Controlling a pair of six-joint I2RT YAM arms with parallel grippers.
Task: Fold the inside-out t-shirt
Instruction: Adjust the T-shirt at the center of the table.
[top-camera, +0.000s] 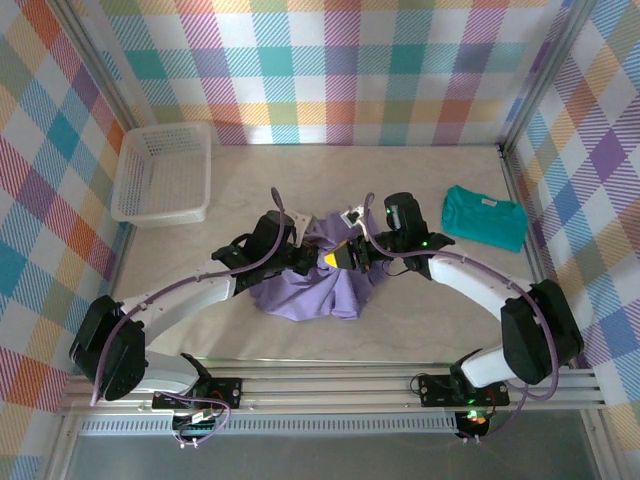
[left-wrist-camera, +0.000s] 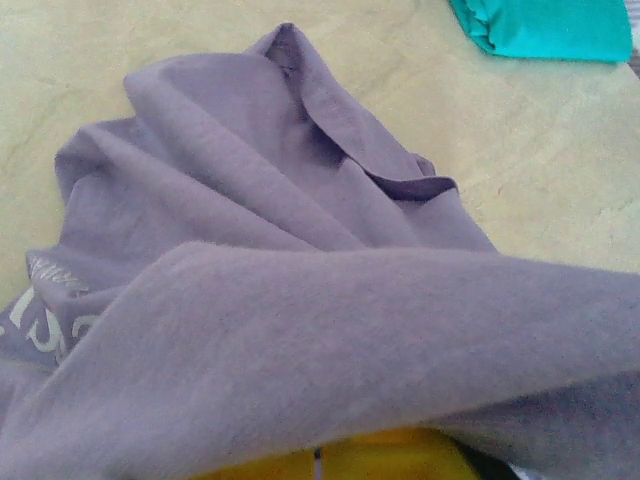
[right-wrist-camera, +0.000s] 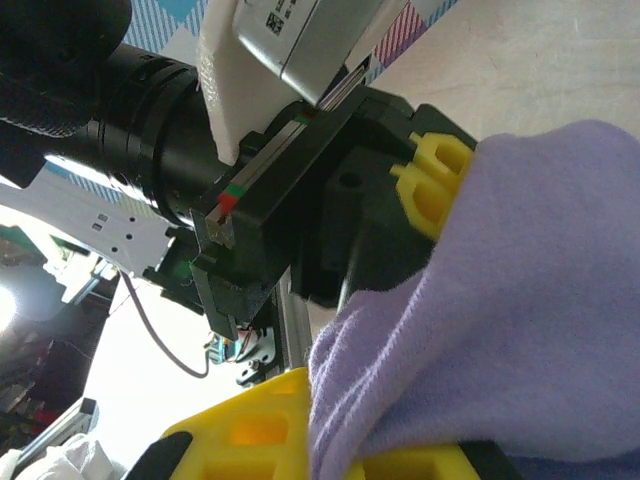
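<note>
The inside-out t-shirt (top-camera: 310, 290) is lavender and lies bunched in a heap at the middle of the table. Both grippers meet at its top. My left gripper (top-camera: 318, 256) comes in from the left, shut on a fold of the t-shirt (left-wrist-camera: 300, 330) that drapes over its yellow fingers (left-wrist-camera: 340, 462). My right gripper (top-camera: 347, 256) comes in from the right and is shut on the cloth (right-wrist-camera: 520, 330), which is pinched between its yellow fingers (right-wrist-camera: 250, 430). In the right wrist view the left gripper (right-wrist-camera: 435, 185) sits close by, its yellow tips against the same cloth.
A white basket (top-camera: 163, 170) stands at the back left. A folded teal t-shirt (top-camera: 485, 217) (left-wrist-camera: 545, 25) lies at the right. Plaid walls close off the table on three sides, and an aluminium rail (top-camera: 330, 385) runs along the near edge.
</note>
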